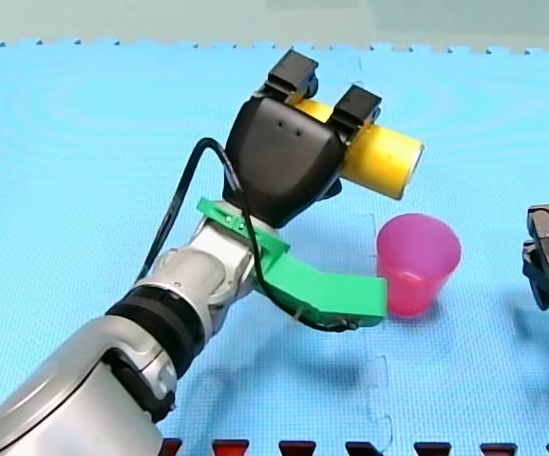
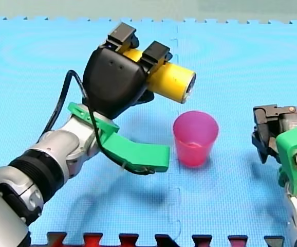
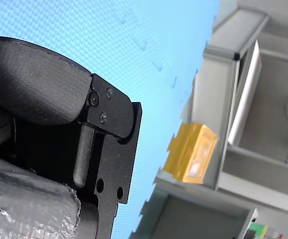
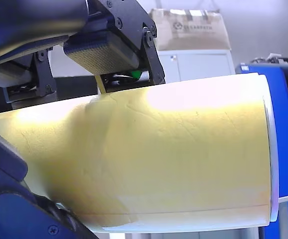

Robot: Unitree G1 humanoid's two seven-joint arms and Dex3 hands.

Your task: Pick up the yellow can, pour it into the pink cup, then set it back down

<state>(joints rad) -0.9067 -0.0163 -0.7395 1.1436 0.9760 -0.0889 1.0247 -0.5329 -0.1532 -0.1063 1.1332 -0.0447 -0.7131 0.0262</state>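
The blue worktop (image 1: pixel 85 142) is lying under everything. Up and to the left of the pink cup (image 2: pixel 195 139), the left hand (image 2: pixel 115 82) is gripping the yellow can (image 2: pixel 174 82), holding it tipped sideways in the air, its end facing out above the upright cup. The right hand (image 2: pixel 269 131) is hanging well right of the cup; I cannot tell its state
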